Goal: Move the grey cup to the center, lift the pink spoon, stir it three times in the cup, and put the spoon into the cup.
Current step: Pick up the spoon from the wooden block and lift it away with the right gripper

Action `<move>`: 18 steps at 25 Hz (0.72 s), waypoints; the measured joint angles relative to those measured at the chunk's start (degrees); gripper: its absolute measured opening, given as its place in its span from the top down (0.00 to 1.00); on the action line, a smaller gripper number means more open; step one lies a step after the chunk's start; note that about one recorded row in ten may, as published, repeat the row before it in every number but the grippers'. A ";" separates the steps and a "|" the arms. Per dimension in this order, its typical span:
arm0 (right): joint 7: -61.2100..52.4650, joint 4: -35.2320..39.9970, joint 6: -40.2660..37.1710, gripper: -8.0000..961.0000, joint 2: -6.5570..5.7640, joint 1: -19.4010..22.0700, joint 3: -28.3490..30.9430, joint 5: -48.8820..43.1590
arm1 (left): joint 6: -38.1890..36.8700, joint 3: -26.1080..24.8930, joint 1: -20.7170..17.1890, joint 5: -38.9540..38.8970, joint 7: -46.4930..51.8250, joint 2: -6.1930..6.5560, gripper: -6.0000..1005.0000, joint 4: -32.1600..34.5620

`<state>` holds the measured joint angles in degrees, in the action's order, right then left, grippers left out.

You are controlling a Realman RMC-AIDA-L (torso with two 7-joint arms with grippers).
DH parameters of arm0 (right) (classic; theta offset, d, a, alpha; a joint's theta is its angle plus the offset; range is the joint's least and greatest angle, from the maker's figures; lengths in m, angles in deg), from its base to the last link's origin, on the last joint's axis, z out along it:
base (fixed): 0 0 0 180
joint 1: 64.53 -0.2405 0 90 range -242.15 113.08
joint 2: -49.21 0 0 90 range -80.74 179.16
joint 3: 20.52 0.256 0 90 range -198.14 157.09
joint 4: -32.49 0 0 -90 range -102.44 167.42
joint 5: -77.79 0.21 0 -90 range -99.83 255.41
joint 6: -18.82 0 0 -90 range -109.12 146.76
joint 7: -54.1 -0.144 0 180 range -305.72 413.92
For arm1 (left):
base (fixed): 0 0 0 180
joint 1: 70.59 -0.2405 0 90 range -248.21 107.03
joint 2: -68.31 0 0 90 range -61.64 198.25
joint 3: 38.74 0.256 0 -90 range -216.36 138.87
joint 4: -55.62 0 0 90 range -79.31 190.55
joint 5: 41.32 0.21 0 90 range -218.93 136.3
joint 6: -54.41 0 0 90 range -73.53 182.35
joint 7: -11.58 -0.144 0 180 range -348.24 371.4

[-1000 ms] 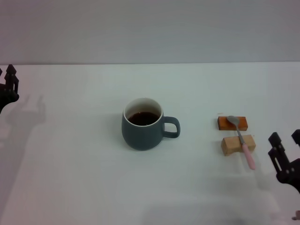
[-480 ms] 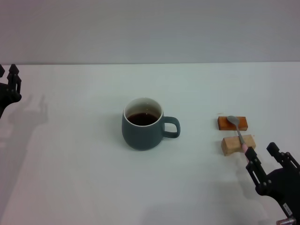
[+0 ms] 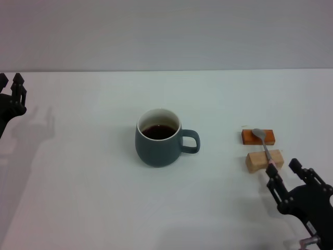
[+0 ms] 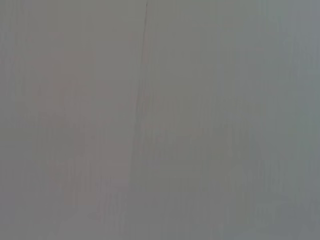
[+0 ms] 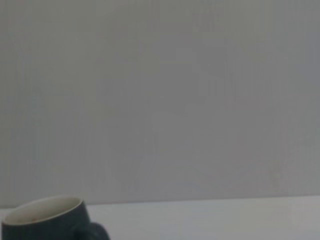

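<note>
Standing upright near the middle of the worktop point(image 3: 78, 208): the grey cup point(image 3: 157, 144), dark liquid inside, loop handle turned toward the right edge. Also caught in the right wrist view, only rim and handle top showing, grey cup point(image 5: 47, 220). Lying well to the right of the cup: the pink spoon point(image 3: 264, 147), metal bowl resting on an orange block point(image 3: 257, 137), neck crossing a tan block point(image 3: 264, 160) just nearer the front edge, pink handle mostly hidden. Hovering near the front right corner, right end effector point(image 3: 283, 171), fingers spread apart, one fingertip just at the spoon's handle end; contact impossible to judge. Parked at the left edge, well away from the cup, left end effector point(image 3: 10, 88), fingers slightly apart, gripping nothing. Showing only plain grey surface: the left wrist view.
</note>
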<state>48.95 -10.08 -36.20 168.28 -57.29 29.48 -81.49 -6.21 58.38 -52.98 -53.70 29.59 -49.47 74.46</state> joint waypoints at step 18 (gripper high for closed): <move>0.07 -0.44 7.20 0.45 -0.35 -3.24 1.13 1.48 | 0.75 0.59 0.45 -0.02 0.00 0.09 0.67 0.43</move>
<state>49.02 -10.52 -29.01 167.93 -60.54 30.61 -80.01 -5.46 58.97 -52.52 -53.71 29.60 -49.38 74.89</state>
